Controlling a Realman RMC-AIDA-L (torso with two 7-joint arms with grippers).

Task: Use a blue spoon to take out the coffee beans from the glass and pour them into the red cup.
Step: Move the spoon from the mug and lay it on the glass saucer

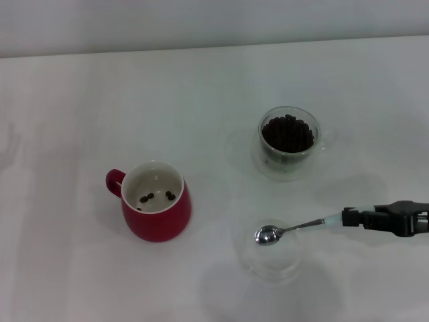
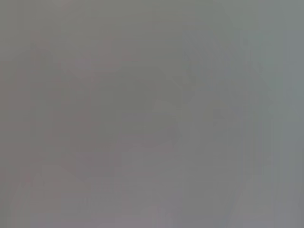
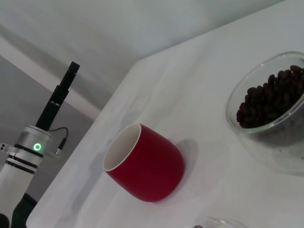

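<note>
My right gripper [image 1: 346, 218] reaches in from the right edge, shut on the pale-blue handle of the blue spoon [image 1: 295, 227]. The spoon lies level, and its shiny bowl hangs empty over a shallow clear dish. The glass [image 1: 287, 161] [image 3: 266, 140] stands behind it, full of dark coffee beans [image 1: 287, 133] [image 3: 273, 99]. Left of the spoon sits the red cup [image 1: 156, 218] [image 3: 147, 166], with a few beans on its white bottom. My left gripper [image 3: 71, 71] shows only in the right wrist view, raised beyond the table's far side.
The shallow clear glass dish [image 1: 271, 267] [image 3: 216, 222] sits under the spoon's bowl near the front edge. The table is white and bare. The left wrist view is a blank grey.
</note>
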